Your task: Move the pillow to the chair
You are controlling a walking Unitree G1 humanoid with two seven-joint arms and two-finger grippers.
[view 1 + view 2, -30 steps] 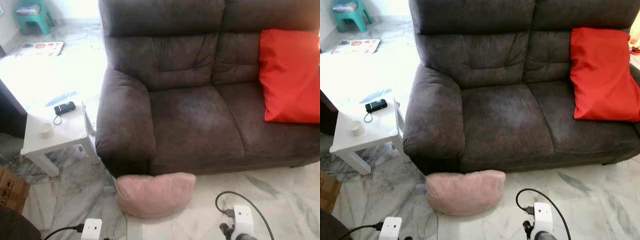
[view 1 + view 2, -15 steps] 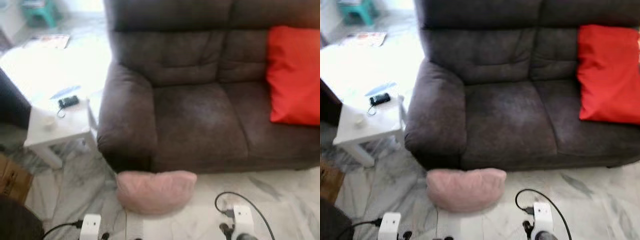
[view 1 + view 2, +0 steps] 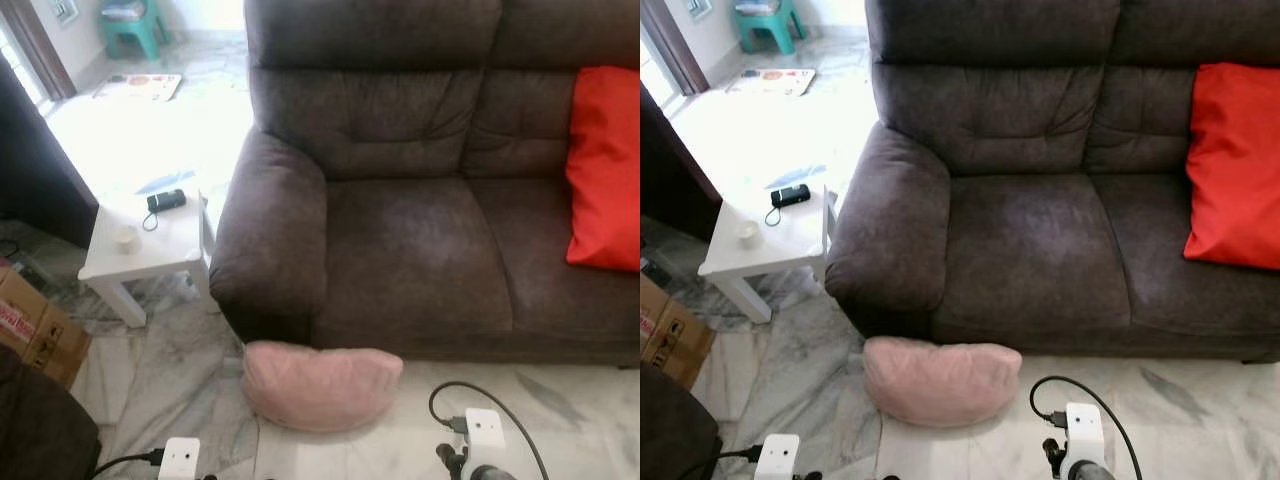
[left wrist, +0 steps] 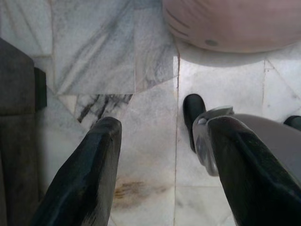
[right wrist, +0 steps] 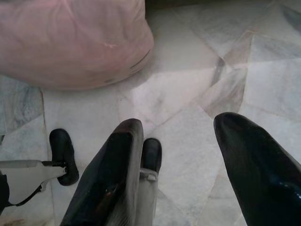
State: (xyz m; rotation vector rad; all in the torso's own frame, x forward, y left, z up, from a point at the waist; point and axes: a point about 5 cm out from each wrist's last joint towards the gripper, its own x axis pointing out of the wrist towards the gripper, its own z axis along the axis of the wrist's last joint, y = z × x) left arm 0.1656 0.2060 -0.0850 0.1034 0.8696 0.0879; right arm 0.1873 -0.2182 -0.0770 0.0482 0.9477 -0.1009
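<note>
A pink pillow (image 3: 321, 384) lies on the marble floor against the front of the dark brown sofa (image 3: 420, 250), below its left armrest. Its edge appears in the left wrist view as pink pillow (image 4: 235, 23) and in the right wrist view as pink pillow (image 5: 70, 40). My left gripper (image 4: 162, 141) hangs open over bare floor, short of the pillow. My right gripper (image 5: 183, 136) is also open above the floor, with nothing between its fingers. Both wrists (image 3: 180, 460) sit low at the bottom edge of the head views.
A red cushion (image 3: 605, 165) leans on the sofa's right seat. A white side table (image 3: 150, 245) with a black device and a small cup stands left of the armrest. A cardboard box (image 3: 35, 325) sits at far left, a teal stool (image 3: 130, 22) far back.
The whole picture has shifted right and sharpened, so the camera turned left; more of the side table, box and a dark panel shows. The pillow and the grippers hold their places.
</note>
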